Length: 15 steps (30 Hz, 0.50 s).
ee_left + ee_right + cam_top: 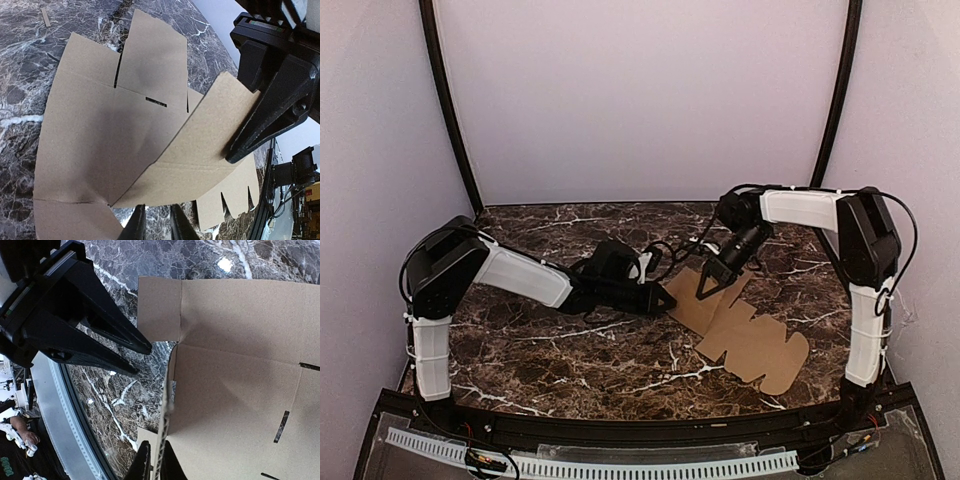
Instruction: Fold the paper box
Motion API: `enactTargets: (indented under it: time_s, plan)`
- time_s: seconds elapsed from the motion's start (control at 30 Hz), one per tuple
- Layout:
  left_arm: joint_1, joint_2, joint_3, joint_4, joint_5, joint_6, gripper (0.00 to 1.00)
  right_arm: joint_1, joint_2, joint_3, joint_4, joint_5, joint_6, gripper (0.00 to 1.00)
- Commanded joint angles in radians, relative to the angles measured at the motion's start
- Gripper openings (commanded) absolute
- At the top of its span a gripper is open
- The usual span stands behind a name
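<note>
The paper box (750, 340) is a flat brown die-cut sheet lying on the marble table, right of centre. One flap (200, 150) is raised off the table, and my right gripper (705, 290) is shut on its edge. In the right wrist view the cardboard edge stands between the right gripper (155, 460) fingers. My left gripper (670, 298) hovers low at the sheet's left edge, just short of the raised flap. The left gripper (154, 220) has a narrow gap between its fingers, with only marble showing in it.
The dark marble table (540, 350) is enclosed by white walls. A black rail (620, 430) runs along its near edge. A small cardboard strip (45, 16) lies on the marble beyond the sheet. The two grippers sit close together over the sheet's left end.
</note>
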Motion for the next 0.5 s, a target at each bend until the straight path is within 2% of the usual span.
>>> enactTargets:
  time_s: [0.0, 0.03, 0.1, 0.17, 0.23, 0.37, 0.4, 0.47]
  plan:
    - [-0.001, 0.011, -0.01, 0.019, -0.002, 0.001, 0.18, 0.013, 0.021, 0.024, -0.018, -0.013, 0.013, 0.08]
    - [-0.001, 0.012, -0.01, 0.02, -0.002, -0.001, 0.18, 0.014, 0.023, 0.023, -0.019, -0.018, 0.013, 0.11]
    - [-0.001, 0.014, -0.01, 0.022, -0.003, -0.003, 0.18, 0.014, 0.025, 0.022, -0.027, -0.029, 0.012, 0.26]
    - [-0.001, 0.018, -0.013, 0.032, -0.008, -0.005, 0.17, 0.015, 0.025, 0.03, -0.036, -0.028, 0.007, 0.31]
    - [-0.001, 0.019, -0.018, 0.039, -0.014, -0.006, 0.17, 0.015, 0.027, 0.043, -0.046, -0.012, 0.007, 0.25]
    - [-0.001, 0.019, -0.022, 0.054, -0.021, -0.002, 0.17, 0.014, 0.031, 0.057, -0.061, 0.001, 0.005, 0.03]
    - [-0.001, 0.017, -0.024, 0.056, -0.022, -0.001, 0.17, 0.014, 0.03, 0.052, -0.06, 0.001, 0.009, 0.0]
    - [0.0, 0.01, -0.029, 0.058, -0.027, 0.003, 0.17, 0.01, 0.02, 0.03, -0.05, -0.003, 0.022, 0.0]
